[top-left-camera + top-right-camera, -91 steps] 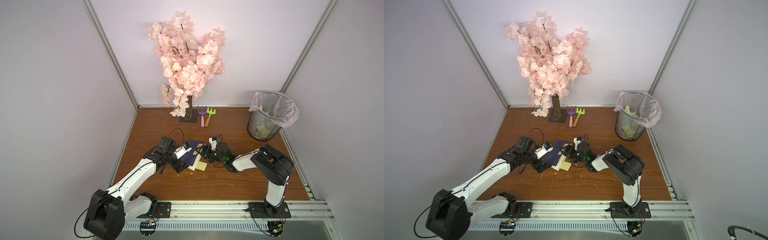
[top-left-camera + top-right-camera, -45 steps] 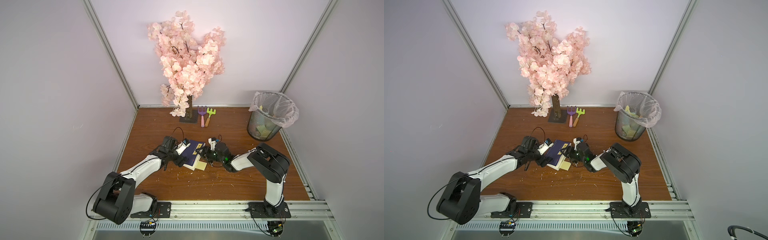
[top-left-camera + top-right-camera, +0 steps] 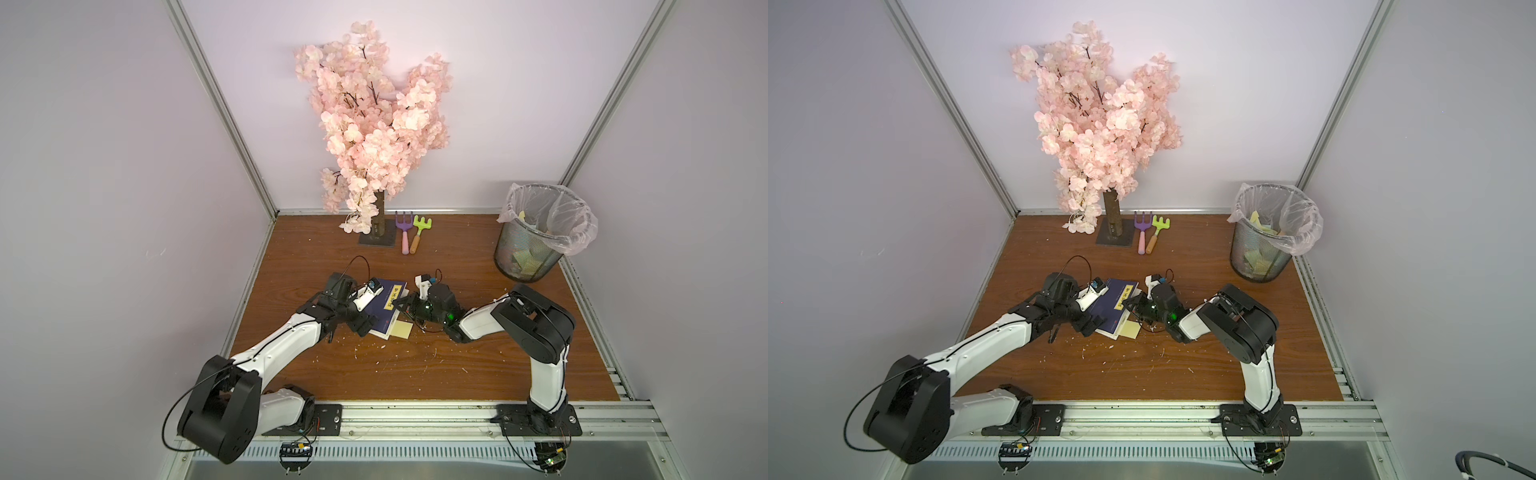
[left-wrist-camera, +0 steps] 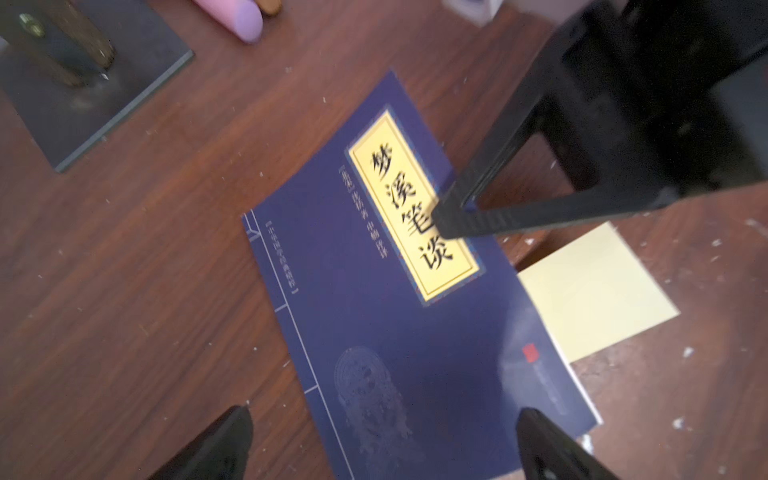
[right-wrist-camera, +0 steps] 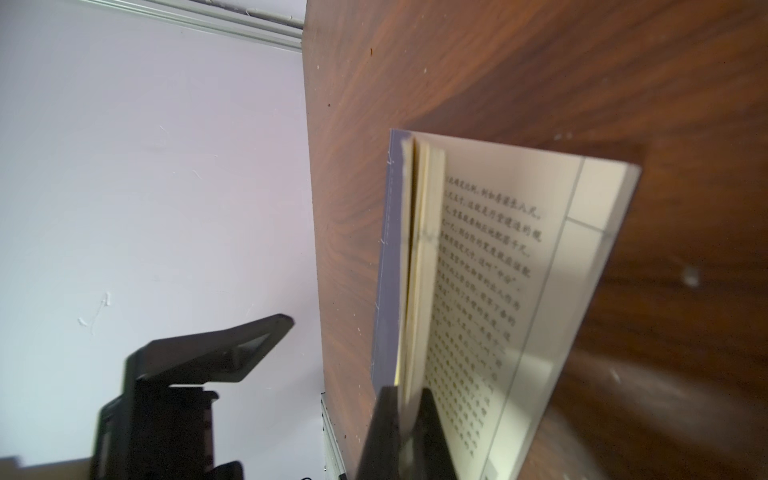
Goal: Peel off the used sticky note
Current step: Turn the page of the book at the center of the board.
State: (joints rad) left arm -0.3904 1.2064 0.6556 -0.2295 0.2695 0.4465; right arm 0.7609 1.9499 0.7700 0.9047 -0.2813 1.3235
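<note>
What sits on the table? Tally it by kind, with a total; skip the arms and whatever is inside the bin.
book: 1
sticky note: 1
rakes: 2 (purple rake, green rake)
blossom tree: 1
bin: 1
total: 6

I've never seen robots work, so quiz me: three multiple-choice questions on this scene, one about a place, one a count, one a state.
1. Where does the bin stand? A. at the table's far end, on the right arm's side; B. at the near edge; C. in the middle.
2. How many toy rakes lie beside the tree? A. one; B. two; C. four.
3. What is the right gripper doing? A. hanging wide open; B. clamped shut on the book's edge; C. holding a rake.
Answers: 1A, it sits in the back corner; 2B, one purple, one green; 3B, its fingers pinch cover and pages.
</note>
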